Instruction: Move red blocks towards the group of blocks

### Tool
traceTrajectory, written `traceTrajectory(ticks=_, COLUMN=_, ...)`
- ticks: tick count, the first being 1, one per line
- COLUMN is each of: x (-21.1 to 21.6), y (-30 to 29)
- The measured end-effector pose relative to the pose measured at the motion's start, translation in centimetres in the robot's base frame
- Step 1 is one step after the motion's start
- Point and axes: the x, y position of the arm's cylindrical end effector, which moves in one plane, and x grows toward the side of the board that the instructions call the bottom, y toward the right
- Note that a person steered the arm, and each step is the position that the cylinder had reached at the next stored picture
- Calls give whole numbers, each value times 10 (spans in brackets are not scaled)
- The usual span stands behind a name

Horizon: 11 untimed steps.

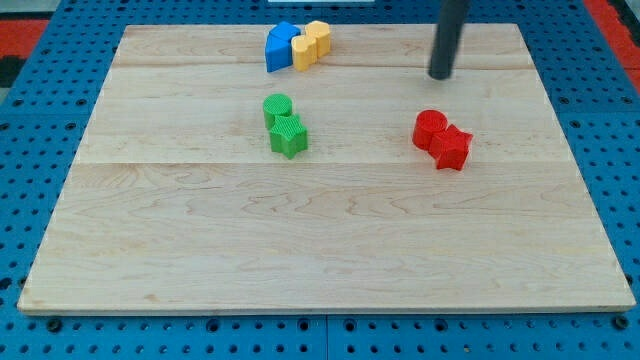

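Note:
A red round block (431, 129) and a red star-shaped block (452, 148) touch each other at the view's right of the wooden board (320, 230). My tip (440, 75) is above them in the view, a short gap away from the red round block. A green round block (278, 107) and a green star-shaped block (289, 136) touch near the middle left. At the view's top, two blue blocks (279, 46) and two yellow blocks (311, 44) sit packed together.
The board lies on a blue pegboard surface (40, 120) that surrounds it on all sides. The board's top edge runs just behind the blue and yellow blocks.

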Motion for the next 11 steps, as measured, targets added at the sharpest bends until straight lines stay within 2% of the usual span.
traceTrajectory(ticks=1, x=63, y=53)
traceTrajectory(ticks=2, x=116, y=75)
traceTrajectory(ticks=3, x=178, y=57)
traceTrajectory(ticks=5, x=165, y=-20)
traceTrajectory(ticks=9, x=80, y=-23)
traceTrajectory(ticks=11, x=45, y=-62)
